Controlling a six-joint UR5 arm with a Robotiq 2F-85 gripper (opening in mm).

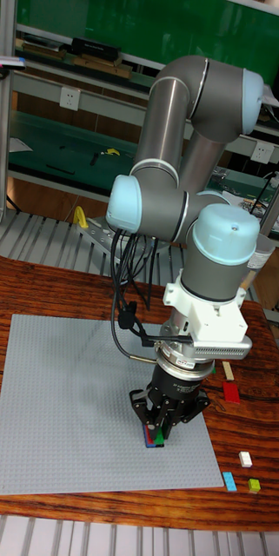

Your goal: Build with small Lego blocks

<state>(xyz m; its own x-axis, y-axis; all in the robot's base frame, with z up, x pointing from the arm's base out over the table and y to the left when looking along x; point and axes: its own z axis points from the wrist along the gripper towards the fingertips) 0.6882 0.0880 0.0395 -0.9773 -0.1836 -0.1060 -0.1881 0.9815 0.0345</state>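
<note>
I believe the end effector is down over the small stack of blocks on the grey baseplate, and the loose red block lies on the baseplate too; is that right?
Not quite. The end effector is down over the stack of blocks on the grey baseplate, but the loose red block lies off it, on the wooden table, as the tall fixed view shows.

Standing at my desk (35, 291), dark reddish wood grain showing. Corrugated metal sheet (43, 239) lying behind it, another strip running along near edge. Green-topped workbench (61, 139) sitting further back on metal frame, small tools resting on top. White wall socket (69, 97) showing beneath shelf. Green panel (113, 22) covering wall above. Even indoor light falling.
</note>
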